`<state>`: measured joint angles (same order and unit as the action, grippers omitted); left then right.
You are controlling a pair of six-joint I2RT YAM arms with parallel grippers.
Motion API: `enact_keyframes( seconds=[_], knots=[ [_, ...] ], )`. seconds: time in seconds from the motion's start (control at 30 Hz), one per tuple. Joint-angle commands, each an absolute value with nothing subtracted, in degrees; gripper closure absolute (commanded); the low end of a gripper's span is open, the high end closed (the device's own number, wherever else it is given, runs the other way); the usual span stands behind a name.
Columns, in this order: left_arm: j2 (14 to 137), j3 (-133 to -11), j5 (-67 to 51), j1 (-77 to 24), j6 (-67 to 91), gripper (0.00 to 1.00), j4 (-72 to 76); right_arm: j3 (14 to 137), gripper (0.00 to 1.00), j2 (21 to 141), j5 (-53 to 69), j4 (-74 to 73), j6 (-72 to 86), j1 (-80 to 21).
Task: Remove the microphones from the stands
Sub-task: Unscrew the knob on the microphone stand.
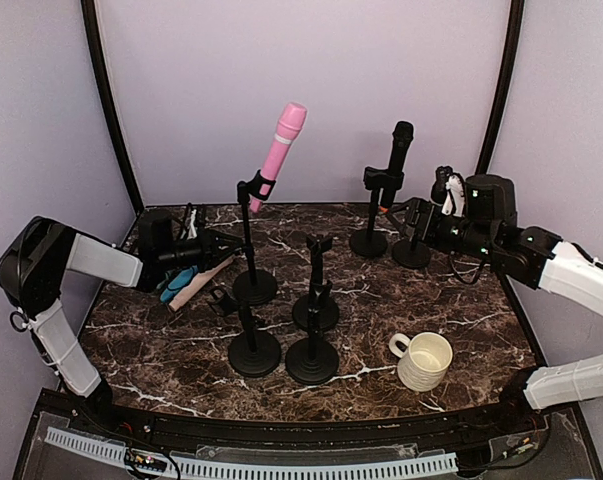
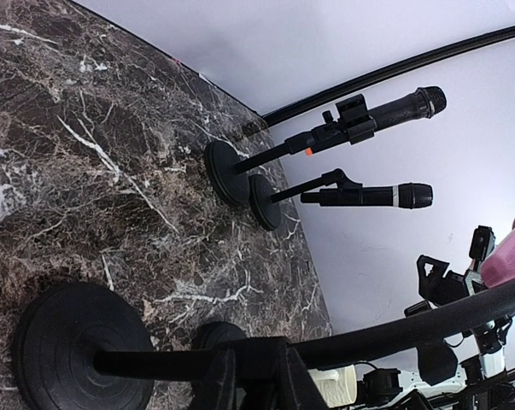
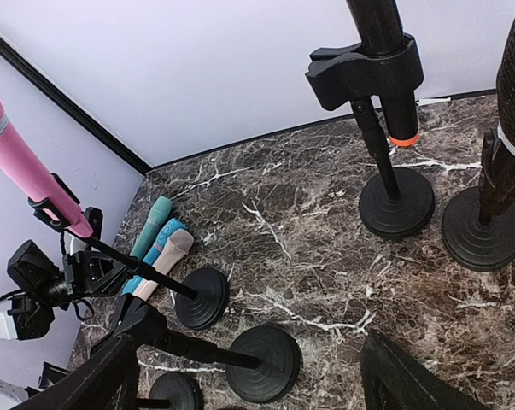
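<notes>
I am pinching my left gripper [image 2: 253, 371] on the stand pole [image 2: 385, 329], probably steadying it against tipping. Above, the pink microphone [image 1: 279, 150] is sitting tilted in its clip [image 1: 258, 187]. Farther back, my right gripper [image 3: 250, 342] is hanging spread wide beside the black microphones [image 1: 399, 150], free to reach.

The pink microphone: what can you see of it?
The pink microphone looks like glossy plastic, with a rounded head and a pale band high on the body. It stands tilted, head leaning right in the overhead view, held by a black clip atop a thin stand on the marble table. Only the clip touches it; the left end effector grips the stand's pole below.
</notes>
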<state>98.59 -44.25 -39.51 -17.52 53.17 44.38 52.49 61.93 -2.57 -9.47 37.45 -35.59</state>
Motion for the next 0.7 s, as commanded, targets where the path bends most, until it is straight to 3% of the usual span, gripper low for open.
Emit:
enact_keyframes(
  seconds=[0.0,0.27,0.33,0.57,0.67],
  knots=[
    [96.56,-44.48,-36.72,-17.14,52.53,0.94,35.34,51.68,0.09,60.64,-2.9,-7.21,37.95,-35.24],
    [96.28,-45.73,-37.43,-17.14,53.03,0.95,30.99,51.44,0.1,59.88,-3.14,-7.38,38.03,-35.24],
    [95.92,-45.9,-36.96,-17.14,52.4,0.91,30.03,51.34,0.1,59.58,-3.15,-7.38,38.05,-35.24],
    [90.49,-47.91,-31.7,-16.97,42.85,0.48,24.27,50.64,0.1,57.34,-3.54,-7.88,38.04,-35.24],
    [86.71,-50.02,-27.96,-16.92,36.01,0.38,18.7,50.16,0.1,55.91,-3.87,-8.38,38.12,-35.24]
  ],
)
